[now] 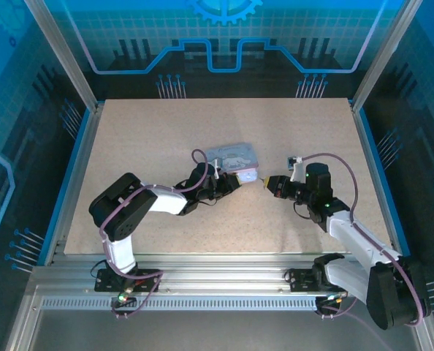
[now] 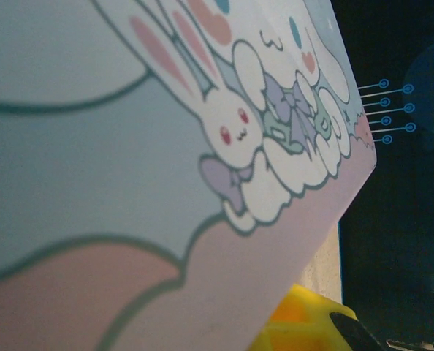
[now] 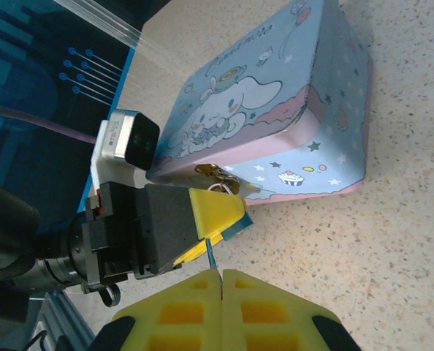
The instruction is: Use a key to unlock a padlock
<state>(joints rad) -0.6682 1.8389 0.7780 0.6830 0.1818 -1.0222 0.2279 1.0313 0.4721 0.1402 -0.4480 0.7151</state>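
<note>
In the right wrist view my left gripper is shut on the padlock, whose bluish body peeks out between the yellow pads. The padlock hangs by a ring from the brass hasp of the pale-blue cartoon tin box. My right gripper is shut on the key, a thin sliver pointing up at the padlock's underside. Whether its tip is in the keyhole I cannot tell. From above, the left gripper and right gripper face each other in front of the box. The box lid looms close over my yellow finger pad.
The small dark-and-white thing right of the box is my right wrist camera on its mount. The left wrist camera housing sits close against the box edge. Aluminium posts and blue walls ring the table.
</note>
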